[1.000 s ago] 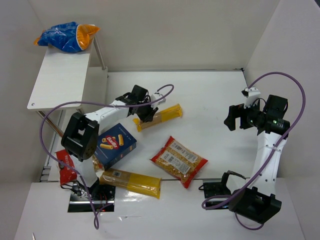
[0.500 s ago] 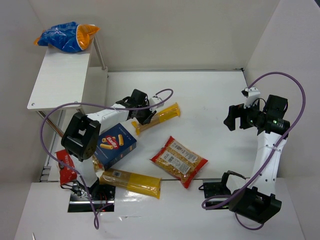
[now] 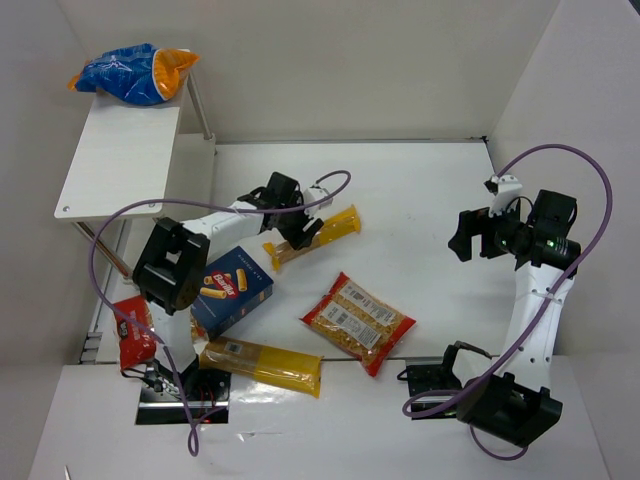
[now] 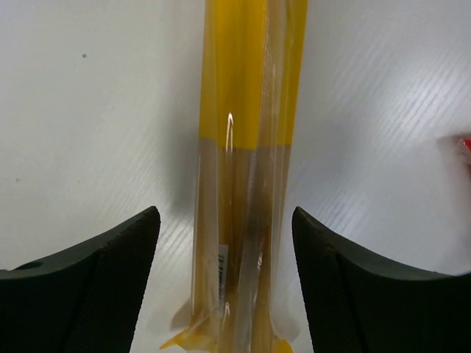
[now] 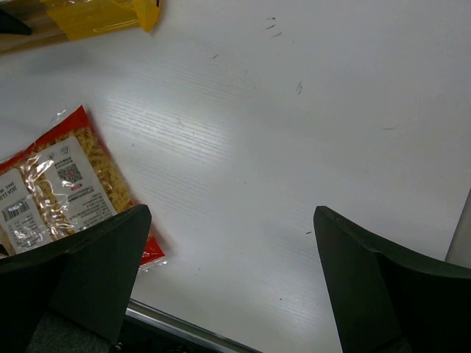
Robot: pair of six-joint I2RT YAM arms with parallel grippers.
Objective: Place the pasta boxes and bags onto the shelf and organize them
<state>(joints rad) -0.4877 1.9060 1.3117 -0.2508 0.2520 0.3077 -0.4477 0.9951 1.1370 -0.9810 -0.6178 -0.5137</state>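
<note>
Blue box (image 3: 232, 288): red oval logo and pictured pasta tubes face up; logo lettering reads "Barilla"; it lies on the table (image 3: 420, 190) partly under the left arm. Red-trimmed pack (image 5: 55, 187): the right wrist view resolves white labels with a barcode and a QR code, text illegible; the top view shows only pale patches. Left gripper (image 4: 226, 228): jaws wide, one finger on each side of the long yellow pack (image 4: 246, 110) near its end, gaps visible on both sides; the top view hides this. Right gripper (image 5: 229, 213): jaws wide, holding nothing, above bare table. Shelf (image 3: 120, 160) and the blue-and-orange pack (image 3: 133, 72) on its far end appear in the top view only; a second long yellow pack (image 3: 262, 362) lies by the left base.
</note>
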